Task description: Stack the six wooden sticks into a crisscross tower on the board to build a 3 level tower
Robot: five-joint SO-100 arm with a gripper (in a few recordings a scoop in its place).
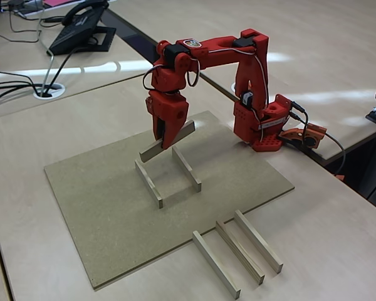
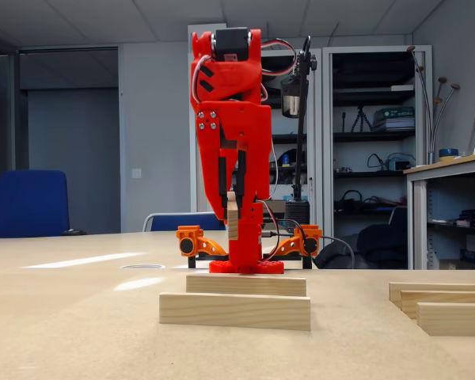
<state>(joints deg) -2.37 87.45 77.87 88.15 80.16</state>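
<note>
Two pale wooden sticks (image 1: 148,182) (image 1: 187,168) lie parallel on the brownish board (image 1: 106,213), forming the tower's bottom level; in a fixed view they appear as a near stick (image 2: 234,311) and a far stick (image 2: 245,284). My red gripper (image 1: 166,139) is shut on a third stick (image 1: 147,150), held tilted across and above the far ends of the pair. From the low fixed view the gripper (image 2: 233,207) holds that stick (image 2: 232,224) end-on, clear above the base sticks. Three more sticks (image 1: 215,264) (image 1: 239,252) (image 1: 258,241) lie side by side on the desk off the board's front right corner.
The arm's red base (image 1: 263,128) stands at the board's back right edge with an orange part (image 1: 304,135) beside it. A desk phone (image 1: 81,28) and cables (image 1: 25,88) lie at the back left. The spare sticks (image 2: 447,305) sit at the right of the low view.
</note>
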